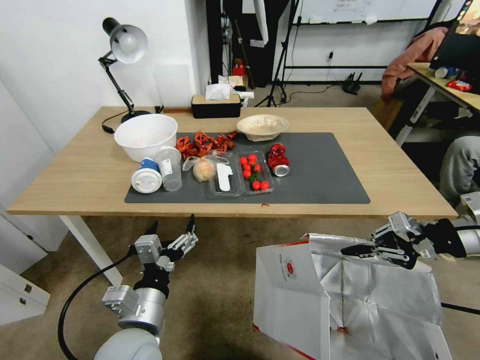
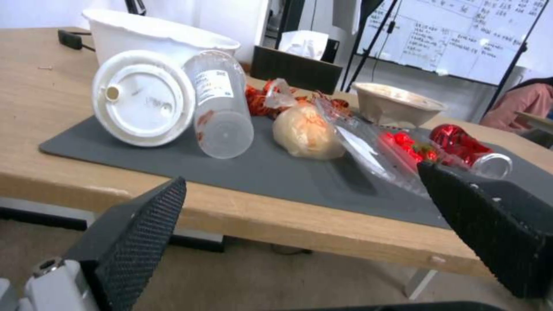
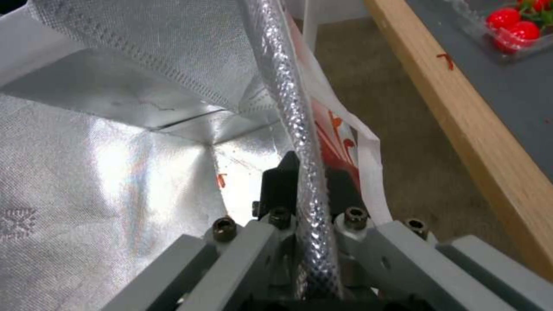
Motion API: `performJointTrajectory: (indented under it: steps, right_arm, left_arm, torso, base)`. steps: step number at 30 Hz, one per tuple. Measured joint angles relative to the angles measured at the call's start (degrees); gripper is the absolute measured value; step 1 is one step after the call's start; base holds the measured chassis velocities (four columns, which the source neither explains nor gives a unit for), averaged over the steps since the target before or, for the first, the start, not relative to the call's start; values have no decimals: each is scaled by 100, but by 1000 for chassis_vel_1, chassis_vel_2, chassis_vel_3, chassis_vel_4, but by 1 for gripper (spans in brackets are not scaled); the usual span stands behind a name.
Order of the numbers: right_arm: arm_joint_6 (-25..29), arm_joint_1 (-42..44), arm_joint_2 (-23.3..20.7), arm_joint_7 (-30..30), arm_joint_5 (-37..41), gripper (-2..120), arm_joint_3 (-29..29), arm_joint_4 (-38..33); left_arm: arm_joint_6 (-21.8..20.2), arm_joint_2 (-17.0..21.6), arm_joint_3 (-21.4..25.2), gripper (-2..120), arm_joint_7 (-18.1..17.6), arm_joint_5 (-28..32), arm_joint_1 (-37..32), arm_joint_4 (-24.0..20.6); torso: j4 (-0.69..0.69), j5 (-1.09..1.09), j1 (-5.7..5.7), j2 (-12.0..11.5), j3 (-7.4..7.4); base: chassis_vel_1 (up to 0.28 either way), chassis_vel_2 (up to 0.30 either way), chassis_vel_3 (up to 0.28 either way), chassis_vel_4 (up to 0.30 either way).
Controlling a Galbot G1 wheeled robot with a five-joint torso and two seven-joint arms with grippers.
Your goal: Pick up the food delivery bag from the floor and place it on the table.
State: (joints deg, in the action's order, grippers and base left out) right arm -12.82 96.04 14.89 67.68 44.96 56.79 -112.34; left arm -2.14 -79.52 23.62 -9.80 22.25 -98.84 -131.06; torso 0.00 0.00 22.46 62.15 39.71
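Two grippers here, but just one is working. Right gripper (image 1: 356, 250) has its fingers pinched shut on the foil-lined top edge of the bag (image 1: 295, 295), which sits below and in front of the table (image 1: 400, 165), off toward the right corner. Can't tell from the head view whether the bag's base is on the floor (image 1: 220, 295) or just off it, since the bottom runs out of frame.

If I had to call the step, it's the lift. To do it well I'd go straight up first, slow, since a pinch on one thin rim means the bag will want to swing and fold. The base has to get above the tabletop before moving in, or it'll catch the wooden edge. I'd aim for the bare wood on the right, because the mat (image 1: 330, 170) is crowded with bowls, cups, a tomato tray and a red can.

Left gripper (image 1: 170, 228) hovers low ahead of the table edge, fingers spread wide, holding nothing.

View differences: the right wrist cam shows the rim running right between the fingers (image 3: 282, 181), plus the red print on the bag wall. The head view can't confirm that bite, but gives the whole layout. Left wrist cam looks across the tabletop clutter from edge height.
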Motion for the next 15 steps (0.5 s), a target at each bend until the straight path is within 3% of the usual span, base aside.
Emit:
performJointTrajectory:
  steps: [15]
  right_arm:
    - [9, 10, 20, -10, 27, 0, 7, 3]
  left_arm:
    - [108, 24, 47, 100, 115, 181, -42, 3]
  torso:
    - [0, 0, 160, 346, 185]
  base:
    - [0, 0, 0, 0]
